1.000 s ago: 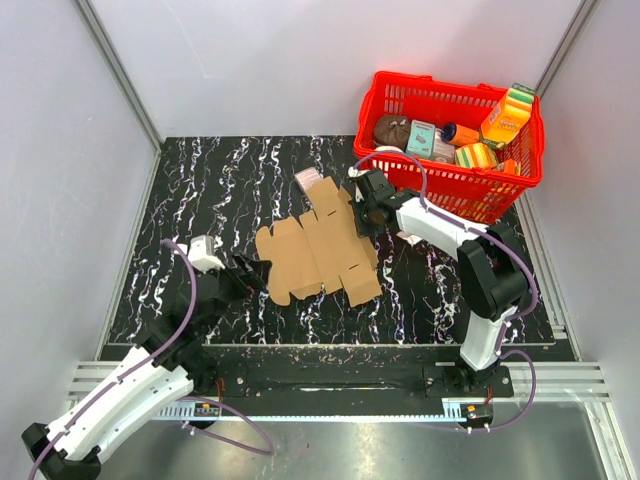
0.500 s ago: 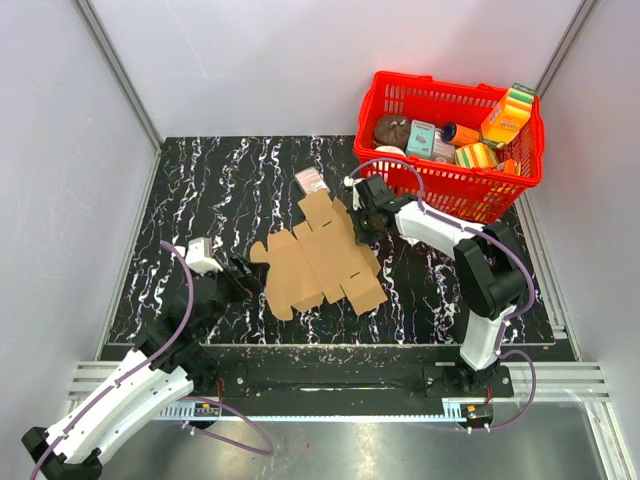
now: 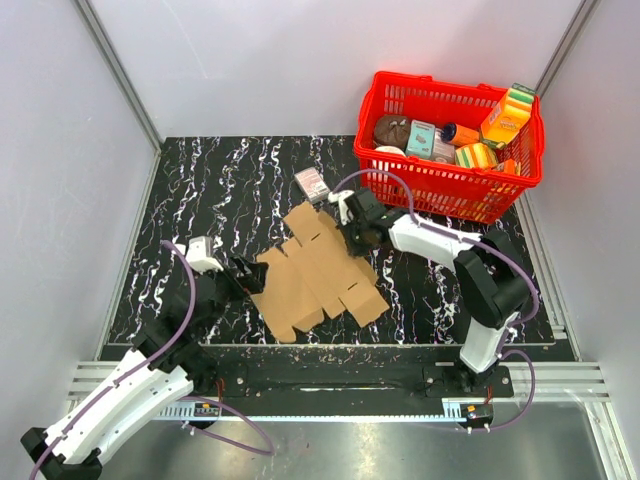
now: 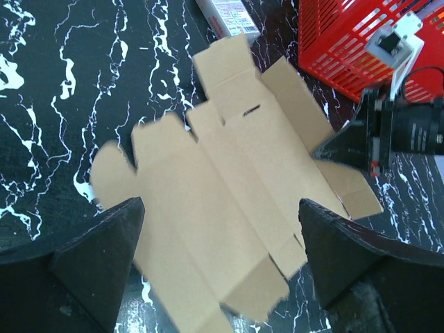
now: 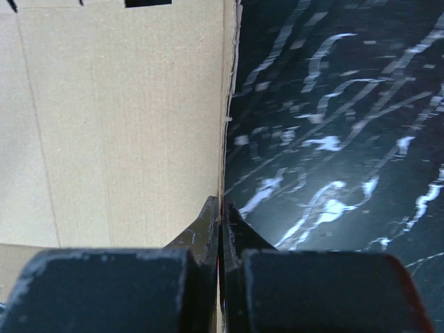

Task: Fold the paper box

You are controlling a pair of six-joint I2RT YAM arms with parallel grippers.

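One flat sheet, two grippers: the paper box (image 3: 318,270) is pinched on one side only.

The paper box is seen lying unfolded at the centre of the overhead frame on the marbled table (image 3: 210,190), with the flap along its right side raised. Its upper-right edge is clamped between the closed fingers of the right gripper (image 3: 350,232). The left gripper (image 3: 250,275) is held released and empty, jaws spread at the sheet's left edge. So thin a pinch could be lost if the sheet is dragged. The cardboard could be buckled off its creases if it is shoved against the left gripper. The small printed carton (image 3: 313,184), just above the sheet, could be knocked.
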